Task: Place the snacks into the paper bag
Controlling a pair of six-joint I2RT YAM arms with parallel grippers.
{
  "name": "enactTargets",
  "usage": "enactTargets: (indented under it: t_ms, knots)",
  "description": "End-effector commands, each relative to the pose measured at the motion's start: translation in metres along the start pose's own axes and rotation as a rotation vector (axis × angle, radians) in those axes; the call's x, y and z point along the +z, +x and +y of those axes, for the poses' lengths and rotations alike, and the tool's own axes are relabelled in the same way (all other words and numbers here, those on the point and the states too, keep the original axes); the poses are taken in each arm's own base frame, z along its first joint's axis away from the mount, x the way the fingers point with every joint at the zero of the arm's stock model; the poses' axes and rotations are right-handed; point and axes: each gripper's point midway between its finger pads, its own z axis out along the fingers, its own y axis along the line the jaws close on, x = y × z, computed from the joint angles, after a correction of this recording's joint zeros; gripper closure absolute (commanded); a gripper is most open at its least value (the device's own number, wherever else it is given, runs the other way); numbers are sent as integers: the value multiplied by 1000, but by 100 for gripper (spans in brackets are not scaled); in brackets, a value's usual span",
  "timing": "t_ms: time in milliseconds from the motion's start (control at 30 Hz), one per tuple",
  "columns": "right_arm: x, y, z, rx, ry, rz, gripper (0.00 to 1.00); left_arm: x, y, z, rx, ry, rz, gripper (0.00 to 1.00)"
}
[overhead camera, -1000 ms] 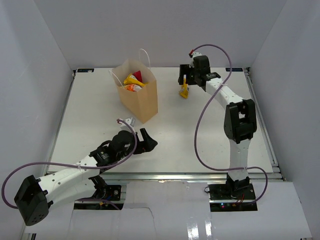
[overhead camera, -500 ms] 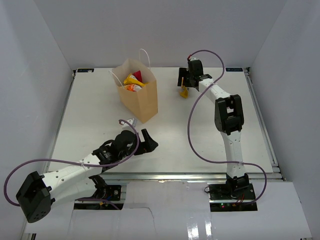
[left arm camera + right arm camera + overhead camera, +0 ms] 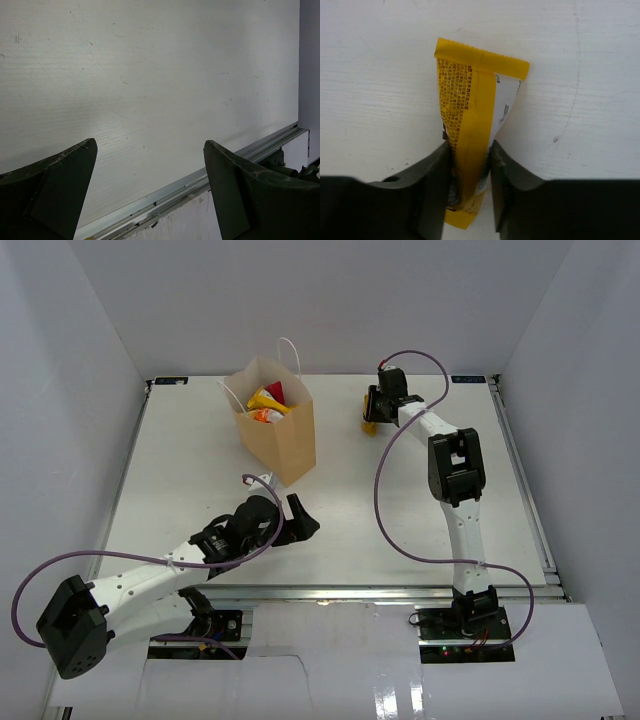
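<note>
The tan paper bag (image 3: 278, 430) stands upright at the back left of the table, with yellow, orange and red snacks (image 3: 268, 404) showing in its open top. A yellow snack packet (image 3: 474, 120) lies on the table at the back, right of the bag. My right gripper (image 3: 469, 155) is down over it, jaws pressed against both its sides, shut on it; from above only a sliver of the yellow packet (image 3: 368, 425) shows under the right gripper (image 3: 376, 412). My left gripper (image 3: 297, 518) hovers low near the front, in front of the bag, open and holding nothing, as the left wrist view of the gripper (image 3: 150, 147) confirms.
A small white part of the left gripper's camera mount shows just in front of the bag. The metal front rail (image 3: 200, 177) of the table runs just in front of the left gripper. White walls enclose the table on three sides.
The right arm reached down onto the yellow packet, and its jaws closed on it. The left arm crept slightly forward and right, still open.
</note>
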Motion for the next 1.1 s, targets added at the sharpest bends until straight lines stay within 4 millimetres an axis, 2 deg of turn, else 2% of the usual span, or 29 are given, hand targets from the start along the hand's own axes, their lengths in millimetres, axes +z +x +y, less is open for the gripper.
enactTargets:
  t_ms: [0,33,67,100,167,200,267,300,367,400,433,467,500,533,567,600,633,667,700,767,800,867,900,967,1067]
  knots:
    - [-4,-3,-10,16,-14,-4,67,-3,-15,-17,0,45,-38,2]
    - [-9,-7,-11,18,-23,-10,69,-3,-16,-18,-2,49,-40,2]
    - [-12,-3,-7,15,-52,5,72,-4,-18,-21,-8,60,-48,2]
    - [-18,-10,-11,6,-53,-7,73,-5,-19,-23,-12,67,-52,2]
    - [-29,-12,-4,-4,-117,-3,76,-6,-23,-30,-22,93,-67,2]
    - [-41,-14,-1,-23,-171,-1,82,-6,-26,-33,-30,104,-76,2]
    - [-58,-14,6,-56,-237,3,82,-8,-32,-42,-39,137,-93,2]
    - [-71,-12,16,-77,-331,8,87,-8,-35,-46,-44,149,-102,2]
    - [-103,-2,23,-164,-421,10,88,-10,-42,-54,-66,176,-125,2]
    - [-138,-9,40,-207,-552,-21,91,-12,-48,-61,-75,203,-146,2]
    - [-149,20,42,-246,-613,19,92,-14,-54,-68,-98,229,-165,2]
    - [-163,30,45,-330,-670,3,92,-14,-57,-70,-113,238,-176,2]
    - [-201,27,61,-389,-780,-49,92,-14,-60,-72,-129,243,-188,2]
    - [-211,60,59,-397,-816,-3,92,-15,-65,-78,-148,268,-208,2]
    - [-221,69,59,-442,-834,-13,92,-15,-66,-79,-190,276,-209,2]
    - [-248,70,68,-483,-889,-51,92,-13,-67,-80,-220,275,-211,2]
    - [-258,80,69,-506,-902,-43,92,-8,-66,-80,-248,266,-203,2]
    - [-265,104,67,-501,-909,6,92,-6,-68,-84,-281,270,-197,2]
    - [-282,105,73,-553,-926,-29,92,-3,-69,-86,-299,267,-189,2]
    - [-296,117,77,-580,-936,-32,92,11,-64,-86,-324,239,-157,2]
    - [-309,128,82,-606,-951,-36,92,13,-68,-93,-359,247,-154,2]
    - [-319,137,88,-629,-963,-42,91,26,-63,-94,-390,230,-121,2]
    - [-328,143,93,-655,-967,-52,91,27,-67,-102,-413,243,-118,2]
    - [-338,150,100,-668,-979,-57,91,32,-68,-112,-429,271,-101,2]
    - [-346,151,104,-667,-988,-67,90,38,-66,-117,-448,281,-82,3]
